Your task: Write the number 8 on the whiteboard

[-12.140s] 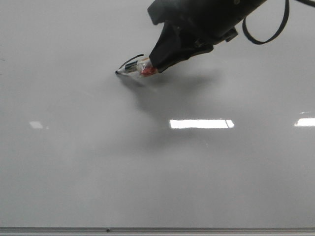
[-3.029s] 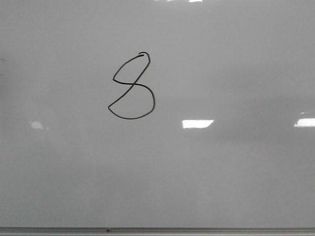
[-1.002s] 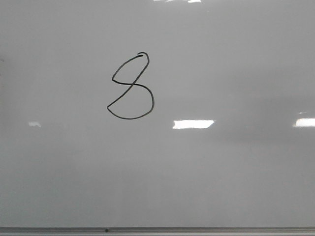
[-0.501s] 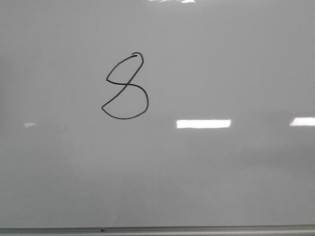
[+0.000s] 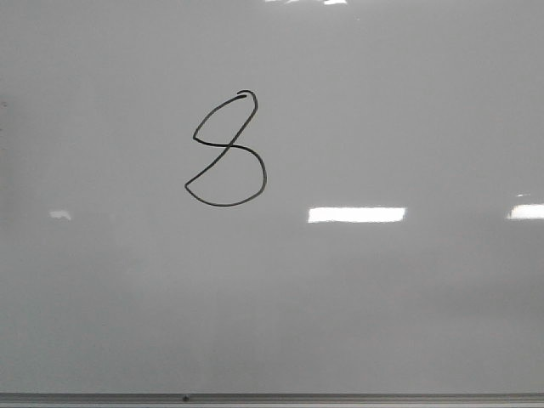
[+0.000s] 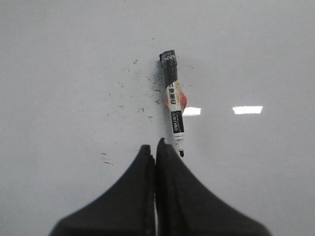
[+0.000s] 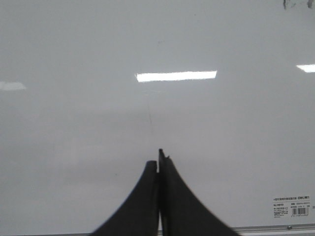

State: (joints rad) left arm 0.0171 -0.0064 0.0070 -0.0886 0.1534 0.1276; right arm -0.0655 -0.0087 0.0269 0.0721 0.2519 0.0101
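The number 8 (image 5: 226,149) is a thin black slanted loop with a small hook on top, drawn upper left of centre on the whiteboard (image 5: 365,306). Neither gripper shows in the front view. In the left wrist view my left gripper (image 6: 153,146) is shut with nothing between its fingers. A marker (image 6: 173,105) with a black cap end and an orange band lies loose on the board, its tip right beside the fingertips. My right gripper (image 7: 158,161) is shut and empty over bare whiteboard (image 7: 74,128).
A thin grey frame strip (image 5: 340,397) edges the board nearest me. Small black ink specks (image 6: 129,96) dot the board around the marker. A printed label sticker (image 7: 291,207) sits near the frame strip (image 7: 268,228). Bright light reflections (image 5: 357,215) lie on the board.
Since the earliest frame the 8 has been drawn, and the arm holding the marker has left the front view. Over the last second only the picture and glare shifted slightly.
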